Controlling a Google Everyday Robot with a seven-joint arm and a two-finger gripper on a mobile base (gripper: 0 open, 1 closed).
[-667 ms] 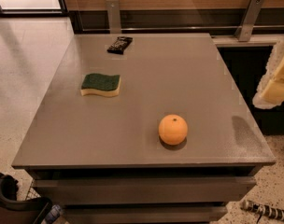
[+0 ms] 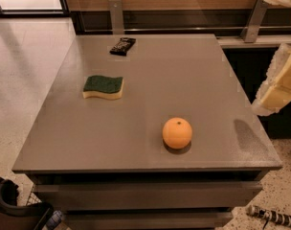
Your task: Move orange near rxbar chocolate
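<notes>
**Camera view: orange near the front edge, bar at the far edge, claw off to the right**

Camera view looks down on a grey counter (image 2: 150,75). The orange (image 2: 177,132) sits on it, close to the front edge and a little to the right of the middle, with its dark stem dimple turned up. The rxbar chocolate (image 2: 122,46) lies flat near the far edge, closer to the far left corner, in a dark wrapper with pale print. The two are well apart, almost the whole depth of the counter is between them. A sponge (image 2: 103,86) with green top and yellow body lies between them on the left half, nearer to the bar than to the orange, and touches neither.

The claw (image 2: 275,87) is a cream and yellow padded form, raised beyond the right edge of the counter. It is well apart from the orange and touches nothing on the counter. If it is open or closed, I cannot tell; nothing is seen in its hold.

Two metal brackets (image 2: 116,14) stand behind the far edge.
</notes>
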